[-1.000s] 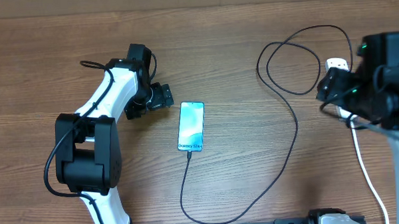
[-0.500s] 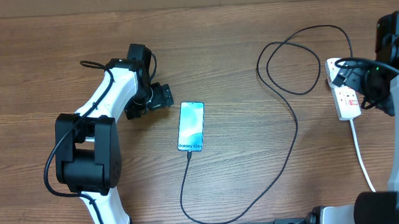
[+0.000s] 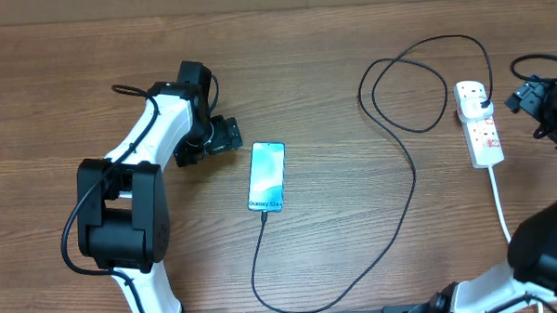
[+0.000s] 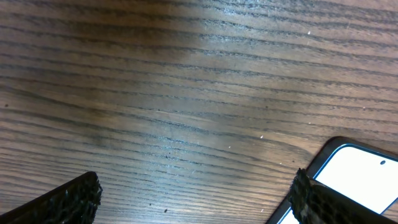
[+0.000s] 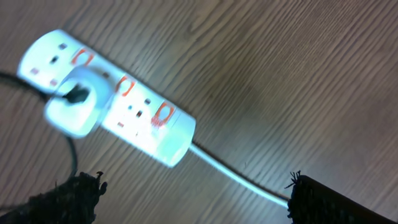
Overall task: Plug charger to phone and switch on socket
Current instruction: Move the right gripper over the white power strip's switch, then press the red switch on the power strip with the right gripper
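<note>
Seen from above, the slim blue-screened smartphone point(image 3: 267, 176) lay mid-frame on the wooden desk point(image 3: 330, 43). The thin black charger cable point(image 3: 414, 184) looped from its lower end to the white power strip point(image 3: 479, 123) at the right. The left tool point(image 3: 229, 137), spread and empty, sat just left of the phone; its own camera caught only the phone's corner. The right tool point(image 5: 196, 193), also spread, hung above the strip, and that close view showed the strip's red switches point(image 5: 163, 113).

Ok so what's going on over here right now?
A phone is being set up to charge. The phone lies screen-up in the middle. The charger cable meets its bottom edge, and the cable's other end is plugged into the white power strip on the right. The left hand sits open beside the phone's top corner, holding nothing. The right hand hangs open just right of the strip, not touching it. Whether the red switches are on cannot be told.
</note>
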